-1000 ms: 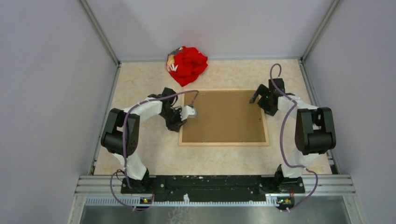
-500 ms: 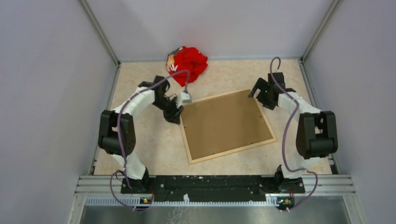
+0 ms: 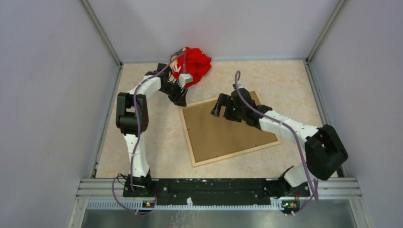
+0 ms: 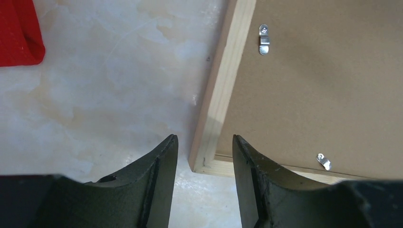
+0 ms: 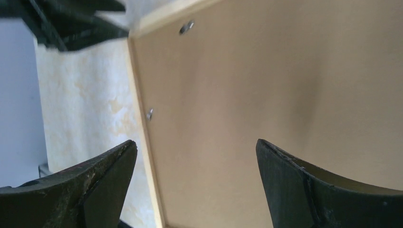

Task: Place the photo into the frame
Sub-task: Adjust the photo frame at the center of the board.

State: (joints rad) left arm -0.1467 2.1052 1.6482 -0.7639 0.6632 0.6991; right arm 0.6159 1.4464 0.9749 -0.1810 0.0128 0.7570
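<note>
frame (image 3: 187, 136) face down, backing board (image 3: 223, 133) up

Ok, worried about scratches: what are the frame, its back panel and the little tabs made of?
The frame looks like pale bare wood, faint grain showing. The back panel seems matte brown fibreboard, flat and uniform. The tabs look like metal, glinting silver.

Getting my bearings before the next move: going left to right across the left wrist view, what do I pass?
the red cloth → table → frame → backing board
</note>
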